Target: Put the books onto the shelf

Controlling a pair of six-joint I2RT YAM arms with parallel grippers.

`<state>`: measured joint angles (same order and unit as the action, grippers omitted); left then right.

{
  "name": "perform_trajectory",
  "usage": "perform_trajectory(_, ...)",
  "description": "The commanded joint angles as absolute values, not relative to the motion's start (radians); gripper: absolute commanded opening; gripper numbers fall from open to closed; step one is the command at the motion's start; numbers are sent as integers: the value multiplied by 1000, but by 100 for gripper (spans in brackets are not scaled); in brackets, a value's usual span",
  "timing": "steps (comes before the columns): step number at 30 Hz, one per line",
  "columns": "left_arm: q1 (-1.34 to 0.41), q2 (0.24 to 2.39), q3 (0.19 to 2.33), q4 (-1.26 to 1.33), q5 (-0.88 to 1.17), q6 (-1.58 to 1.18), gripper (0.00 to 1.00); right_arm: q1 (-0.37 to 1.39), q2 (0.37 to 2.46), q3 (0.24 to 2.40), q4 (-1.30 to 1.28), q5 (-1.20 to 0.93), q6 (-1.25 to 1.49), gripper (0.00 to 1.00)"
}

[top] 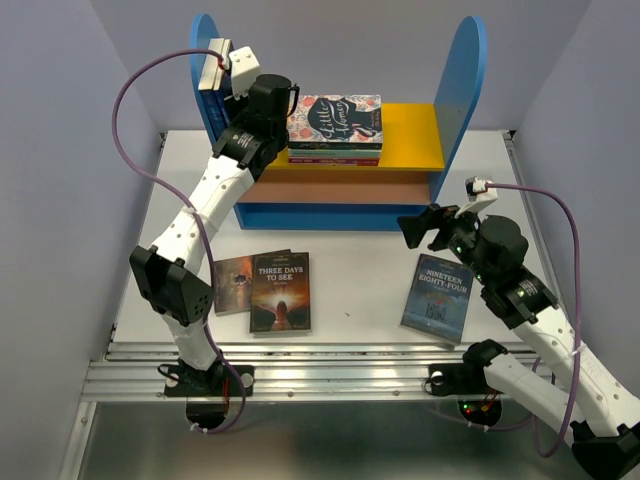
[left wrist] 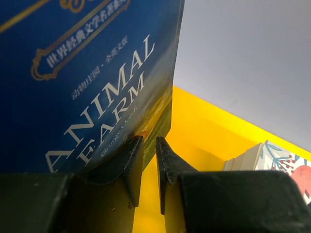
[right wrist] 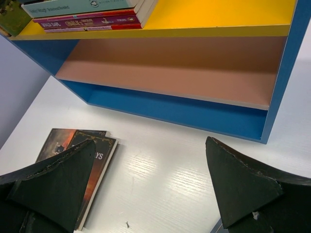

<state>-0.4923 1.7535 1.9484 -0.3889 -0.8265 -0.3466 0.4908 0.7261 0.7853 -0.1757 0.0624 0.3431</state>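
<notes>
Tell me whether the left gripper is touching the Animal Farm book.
Touching. The left wrist view shows the left gripper pressing against the Animal Farm book's cover.

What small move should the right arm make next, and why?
Probably lower the open right gripper toward the blue-green Nineteen Eighty-Four paperback. It lies flat on the white table close beside that arm, not yet shelved, while the left gripper is occupied at the blue Animal Farm book on the shelf's yellow upper board.
</notes>
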Motion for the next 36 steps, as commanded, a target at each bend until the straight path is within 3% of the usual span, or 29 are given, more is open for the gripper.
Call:
perform_trajectory(1,-483,1752,1933,-390,-919,-374,28,488,710,822,-153,84,328,100)
perform_trajectory(30,-483,1743,1882,-367,-896,-241,28,488,709,824,-158,98,324,100)
perform_trajectory(36,-483,1718,1881,-308,-784,-207,29,488,721,827,-158,89,325,100)
